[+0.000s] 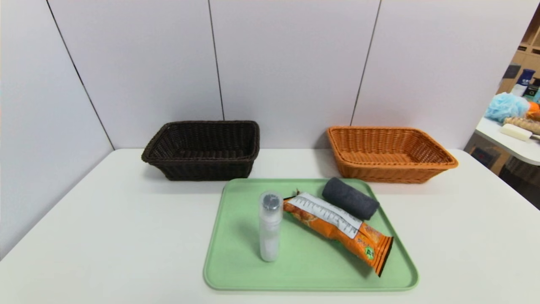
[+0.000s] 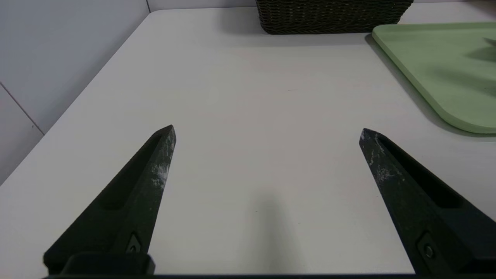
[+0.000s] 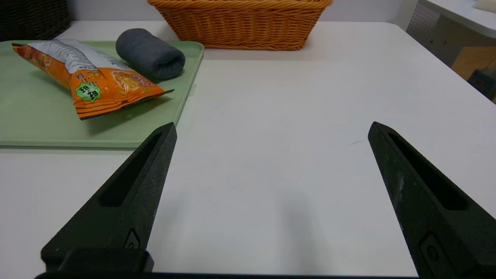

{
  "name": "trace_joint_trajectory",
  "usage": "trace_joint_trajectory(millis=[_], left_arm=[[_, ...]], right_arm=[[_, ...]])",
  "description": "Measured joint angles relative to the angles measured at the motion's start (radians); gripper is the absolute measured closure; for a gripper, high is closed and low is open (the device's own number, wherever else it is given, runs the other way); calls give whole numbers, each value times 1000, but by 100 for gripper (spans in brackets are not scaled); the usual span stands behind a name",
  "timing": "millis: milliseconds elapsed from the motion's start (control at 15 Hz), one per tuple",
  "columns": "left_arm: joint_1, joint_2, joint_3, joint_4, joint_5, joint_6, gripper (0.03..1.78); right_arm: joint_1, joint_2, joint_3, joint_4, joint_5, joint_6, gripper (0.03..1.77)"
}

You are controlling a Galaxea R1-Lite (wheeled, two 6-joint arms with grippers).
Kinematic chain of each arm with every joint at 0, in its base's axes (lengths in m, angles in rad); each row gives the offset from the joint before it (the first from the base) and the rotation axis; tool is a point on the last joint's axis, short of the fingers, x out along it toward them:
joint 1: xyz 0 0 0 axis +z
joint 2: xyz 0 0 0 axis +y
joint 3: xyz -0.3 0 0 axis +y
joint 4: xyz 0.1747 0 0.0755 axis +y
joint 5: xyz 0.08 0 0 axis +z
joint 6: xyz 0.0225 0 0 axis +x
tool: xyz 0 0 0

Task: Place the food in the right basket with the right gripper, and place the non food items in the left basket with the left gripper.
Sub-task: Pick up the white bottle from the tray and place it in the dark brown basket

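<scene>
From the head view, a smooth white worktop [image 1: 105, 236] carries a flat pale-green tray [image 1: 236, 270] with rounded corners, set near the front edge at the middle. On the tray a slim translucent tube [image 1: 270, 228] with a dark round cap stands upright toward the tray's left side. Just beside it lies the long orange snack packet [image 1: 337, 226], glossy, with a white printed panel and dark crimped ends, slanting from the tray's centre toward its front right corner. A short roll of dark grey cloth [image 1: 350, 198], soft and fuzzy, lies against the packet's far side, near the tray's back right corner. Along the back edge stand two woven wicker baskets: the dark brown basket [image 1: 202, 150] toward the left, the orange-brown basket [image 1: 390, 154] with flared rim toward the right. Neither tool shows here.

In the left wrist view, the left tool [image 2: 267, 133] hangs over bare worktop, its two pointed, white-scuffed black fingers spread wide and holding nothing. The dark basket lies well ahead of it, the tray off to its inner side.

In the right wrist view, the right tool [image 3: 271, 130] likewise has its matte black fingers wide apart and empty. The packet and cloth roll lie ahead toward its inner side; the orange-brown basket is farther ahead.
</scene>
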Motion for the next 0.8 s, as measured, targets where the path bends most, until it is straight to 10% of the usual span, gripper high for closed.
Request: trace_joint_trajectory(millis=[800], left_arm=[[0,0,0,0,0,3,12]], right_arm=[[0,0,0,0,0,-1,9]])
